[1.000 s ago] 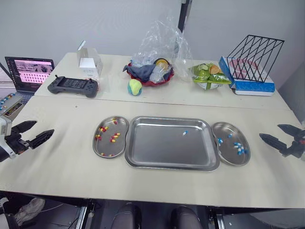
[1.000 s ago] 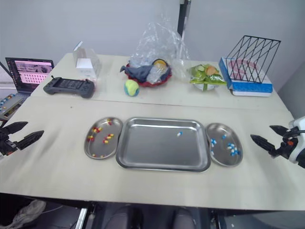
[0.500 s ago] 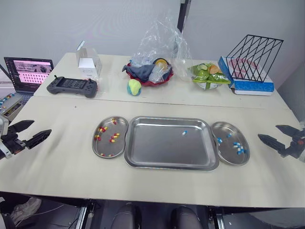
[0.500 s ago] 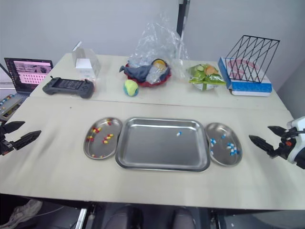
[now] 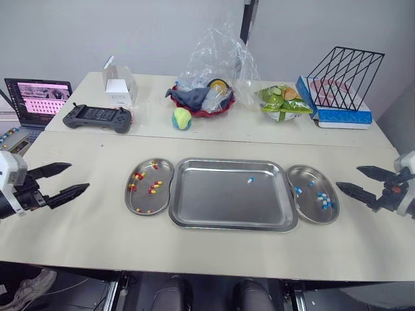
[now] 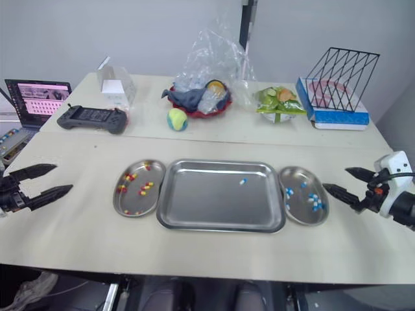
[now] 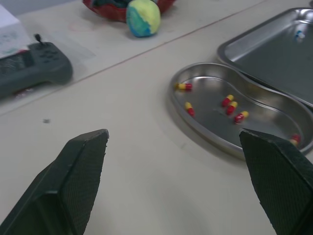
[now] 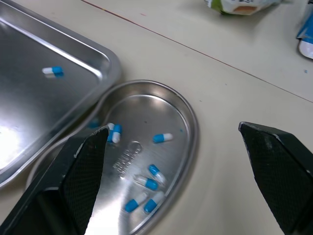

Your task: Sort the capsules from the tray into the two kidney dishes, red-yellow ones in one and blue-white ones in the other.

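One blue-white capsule (image 5: pixel 250 180) left in the tray (image 5: pixel 214 202)
The left hand (image 5: pixel 78 177) and right hand (image 5: pixel 348 178) hover spread and empty. The capsule lies beyond the dish (image 5: pixel 311 211) nearest the right hand; on slick steel, a clumsy pinch could flick it away.

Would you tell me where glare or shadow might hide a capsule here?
Right wrist view: a bright reflection whitens part of the tray, but the capsule on it lies clear of that. Left eye view: even light, faint shadows, no strong glare.
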Controlling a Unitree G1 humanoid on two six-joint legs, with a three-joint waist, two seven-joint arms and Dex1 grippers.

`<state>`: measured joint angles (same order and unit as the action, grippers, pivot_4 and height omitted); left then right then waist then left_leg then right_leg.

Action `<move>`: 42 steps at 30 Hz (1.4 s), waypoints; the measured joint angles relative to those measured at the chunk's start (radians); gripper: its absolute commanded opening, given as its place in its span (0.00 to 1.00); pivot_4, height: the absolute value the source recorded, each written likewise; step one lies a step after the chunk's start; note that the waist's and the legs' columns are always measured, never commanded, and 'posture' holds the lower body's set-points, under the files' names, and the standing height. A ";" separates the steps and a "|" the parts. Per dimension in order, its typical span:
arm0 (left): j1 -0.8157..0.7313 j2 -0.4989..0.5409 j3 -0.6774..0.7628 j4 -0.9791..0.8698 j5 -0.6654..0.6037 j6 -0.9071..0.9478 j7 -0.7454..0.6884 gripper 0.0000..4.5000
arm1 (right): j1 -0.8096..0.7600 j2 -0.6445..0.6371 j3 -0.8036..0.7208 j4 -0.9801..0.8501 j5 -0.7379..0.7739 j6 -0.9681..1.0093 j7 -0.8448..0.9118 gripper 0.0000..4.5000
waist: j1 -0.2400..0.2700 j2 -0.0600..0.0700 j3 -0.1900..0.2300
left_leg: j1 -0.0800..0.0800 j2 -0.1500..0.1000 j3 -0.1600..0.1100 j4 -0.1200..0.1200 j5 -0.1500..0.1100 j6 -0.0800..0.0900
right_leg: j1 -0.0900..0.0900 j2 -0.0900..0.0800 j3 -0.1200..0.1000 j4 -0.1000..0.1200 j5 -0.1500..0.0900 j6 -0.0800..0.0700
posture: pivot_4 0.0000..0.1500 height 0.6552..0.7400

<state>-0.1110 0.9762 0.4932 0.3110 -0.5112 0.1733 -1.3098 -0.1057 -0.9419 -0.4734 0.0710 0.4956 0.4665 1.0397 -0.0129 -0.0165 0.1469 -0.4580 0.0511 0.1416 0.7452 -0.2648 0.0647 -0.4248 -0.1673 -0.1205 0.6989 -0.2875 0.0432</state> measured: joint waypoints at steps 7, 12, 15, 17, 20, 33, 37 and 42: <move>0.040 0.000 -0.004 -0.107 -0.003 0.016 -0.004 1.00 | -0.095 0.047 0.148 -0.216 0.068 0.137 -0.038 1.00 | 0.000 0.000 0.000 | 0.000 0.000 -0.001 0.000 0.000 0.000 | 0.000 0.000 0.000 -0.001 0.000 0.000 | 1.00 0.34; 0.073 -0.001 0.000 -0.182 -0.019 0.052 0.010 1.00 | -0.189 0.092 0.297 -0.256 0.032 0.134 -0.070 1.00 | 0.004 0.000 0.000 | 0.000 0.000 0.000 -0.001 0.000 0.000 | 0.000 0.000 0.000 -0.001 0.000 0.000 | 1.00 0.34; 0.085 -0.007 -0.003 -0.237 -0.036 0.080 0.018 1.00 | -0.249 0.112 0.399 -0.231 -0.025 0.107 -0.059 1.00 | 0.003 0.000 0.000 | 0.000 0.000 0.000 0.000 0.000 0.000 | 0.000 0.000 -0.001 -0.001 0.000 0.000 | 1.00 0.34; 0.093 -0.011 -0.005 -0.269 -0.040 0.091 0.023 1.00 | -0.305 0.137 0.468 -0.167 -0.061 0.085 -0.032 1.00 | 0.001 0.000 0.000 | 0.000 0.000 0.000 0.000 0.000 0.000 | 0.000 0.000 0.000 -0.001 0.000 0.000 | 1.00 0.34; 0.094 -0.032 -0.013 -0.310 -0.042 0.096 0.041 1.00 | -0.406 0.176 0.557 -0.037 -0.138 0.000 0.010 1.00 | -0.002 0.000 0.001 | 0.000 0.000 0.001 -0.001 0.000 0.000 | -0.001 0.001 0.000 -0.001 0.000 0.000 | 1.00 0.34; 0.135 -0.062 -0.029 -0.475 -0.050 0.165 0.106 1.00 | -0.652 0.331 0.703 0.496 -0.356 -0.379 0.176 1.00 | -0.004 0.001 0.001 | 0.000 -0.001 0.001 0.000 0.001 -0.002 | -0.001 0.001 0.000 0.000 0.000 0.000 | 1.00 0.34; 0.158 -0.062 -0.028 -0.477 -0.050 0.172 0.110 1.00 | -0.672 0.367 0.704 0.601 -0.391 -0.448 0.190 0.74 | -0.004 0.001 0.001 | 0.000 -0.001 0.001 0.000 0.001 -0.002 | -0.001 0.001 0.000 0.000 0.000 0.000 | 1.00 0.34; 0.167 -0.062 -0.026 -0.487 -0.050 0.174 0.119 1.00 | -0.680 0.382 0.702 0.640 -0.415 -0.492 0.201 0.44 | -0.004 0.001 0.001 | 0.000 0.000 0.001 0.000 0.001 -0.002 | -0.001 0.001 0.000 0.000 0.000 0.000 | 1.00 0.34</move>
<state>0.0563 0.9145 0.4677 -0.1759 -0.5607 0.3476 -1.1907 -0.7860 -0.5595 0.2289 0.7110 0.0810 -0.0251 1.2404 -0.0173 -0.0152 0.1482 -0.4583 0.0507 0.1427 0.7449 -0.2637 0.0628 -0.4260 -0.1661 -0.1208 0.6994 -0.2878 0.0431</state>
